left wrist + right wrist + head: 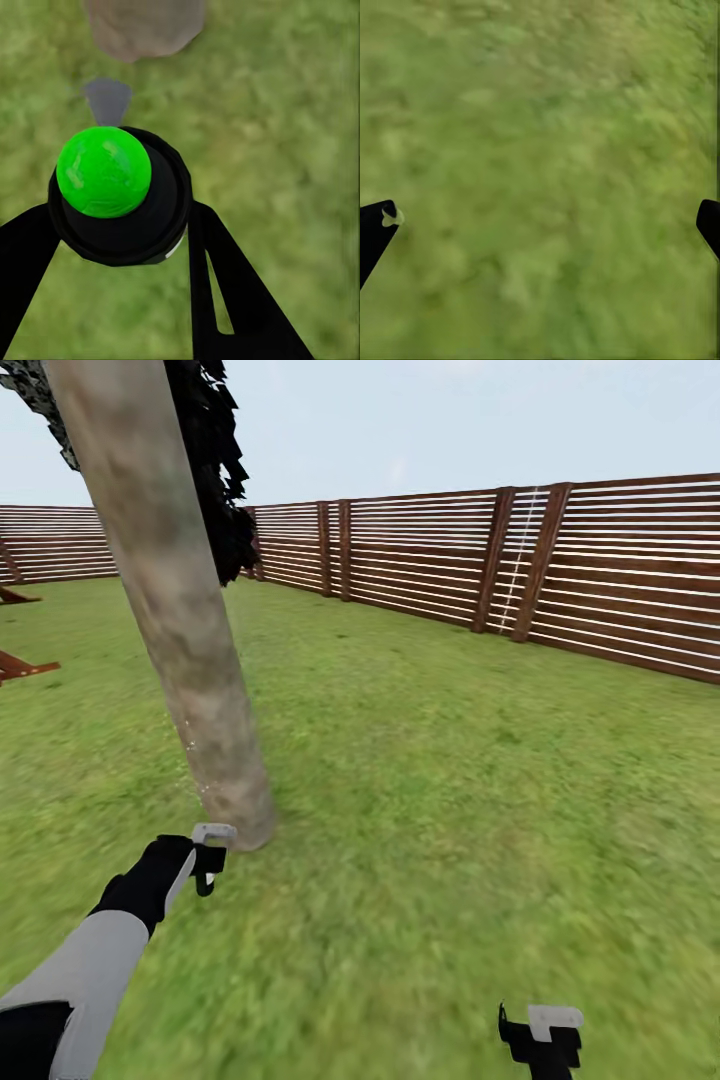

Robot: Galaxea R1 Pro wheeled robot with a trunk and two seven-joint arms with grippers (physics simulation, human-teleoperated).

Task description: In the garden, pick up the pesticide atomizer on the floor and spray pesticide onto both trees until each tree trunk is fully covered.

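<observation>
- Left gripper (pixel 112 225), arm stretched forward, pinches the black atomizer with round green cap (pixel 103 171) near the mottled pale tree trunk (pixel 175 610).
- Right gripper (pixel 540 225), jaws spread, hangs over open green lawn (pixel 480 780) well right of the trunk.

Green lawn (pixel 450 780); pale tree trunk (pixel 180 610) rooted there

Tree trunk (pixel 165 610) cut off by the top edge, crown (pixel 215 470) mostly out of frame | right pincer (pixel 541 1038) clipped at the bottom edge | atomizer (pixel 120 195) body hidden beneath its green cap (pixel 103 171) | lawn (pixel 540 150) blurred | brown wooden object (pixel 20 665) cropped, unidentifiable
</observation>
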